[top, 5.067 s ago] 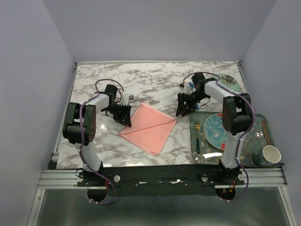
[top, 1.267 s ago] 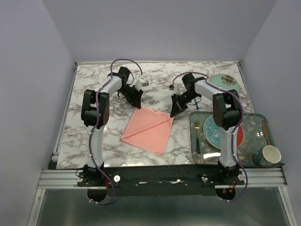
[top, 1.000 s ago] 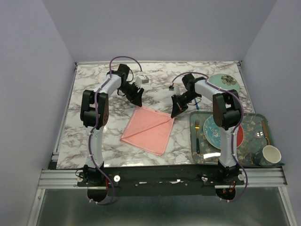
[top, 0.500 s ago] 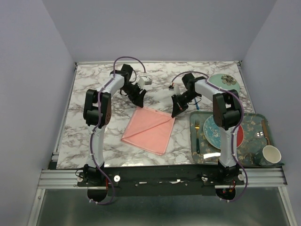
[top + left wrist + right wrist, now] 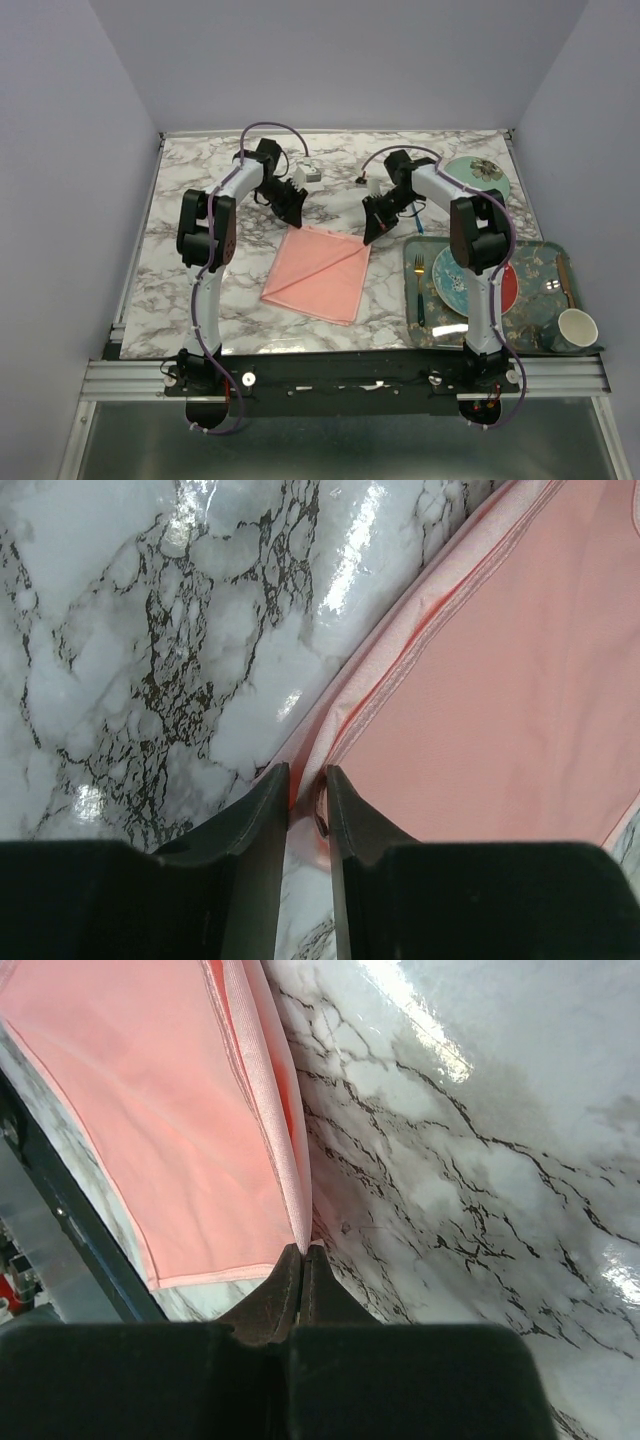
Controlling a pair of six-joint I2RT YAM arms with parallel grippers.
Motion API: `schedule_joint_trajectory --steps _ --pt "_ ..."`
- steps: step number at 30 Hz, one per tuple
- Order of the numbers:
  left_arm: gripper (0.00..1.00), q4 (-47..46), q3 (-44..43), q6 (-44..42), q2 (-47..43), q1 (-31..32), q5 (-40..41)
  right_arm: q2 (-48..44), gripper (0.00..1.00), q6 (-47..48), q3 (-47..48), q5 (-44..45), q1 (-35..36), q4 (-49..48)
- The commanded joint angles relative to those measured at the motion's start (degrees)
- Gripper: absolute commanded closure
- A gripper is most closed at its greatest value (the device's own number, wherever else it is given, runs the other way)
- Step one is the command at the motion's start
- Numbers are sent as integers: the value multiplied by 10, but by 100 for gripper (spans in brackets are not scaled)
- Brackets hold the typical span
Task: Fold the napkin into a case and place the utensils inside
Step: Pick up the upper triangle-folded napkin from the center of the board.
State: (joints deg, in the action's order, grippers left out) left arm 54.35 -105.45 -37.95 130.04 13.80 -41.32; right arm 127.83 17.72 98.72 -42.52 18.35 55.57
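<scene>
Where the shiny salmon-pink satin napkin [image 5: 318, 275] lies: folded flat in the middle of the white marble surface [image 5: 190, 230], a little askew to its edges.
My left claw [image 5: 307, 772]: closing on the hem at the napkin's far left corner, with cloth in the narrow gap.
My right claw [image 5: 302, 1250]: clenched tight on the doubled fold at the far right corner.
Why both corners: gripping the far edge at its two ends should let me carry it over evenly, so the next fold lands straight and the pocket comes out narrow.
Risk: satin looks slick, and so thin a pinch may slip.
Patterned teal tray [image 5: 540, 262]: at the near right corner, apart from the napkin, handy for my right arm.
</scene>
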Motion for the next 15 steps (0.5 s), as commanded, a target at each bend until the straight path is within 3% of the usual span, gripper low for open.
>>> schedule_joint_trajectory --steps 1,9,14,15 --pt "71 1 -11 7 -17 -11 -23 8 100 21 20 26 6 14" --pt "79 2 16 -16 -35 -11 -23 3 100 20 28 31 6 9" --pt "100 1 24 -23 -48 -11 -27 -3 99 19 31 34 7 9" --pt "100 1 24 -23 -51 -12 -28 -6 100 18 33 35 7 9"
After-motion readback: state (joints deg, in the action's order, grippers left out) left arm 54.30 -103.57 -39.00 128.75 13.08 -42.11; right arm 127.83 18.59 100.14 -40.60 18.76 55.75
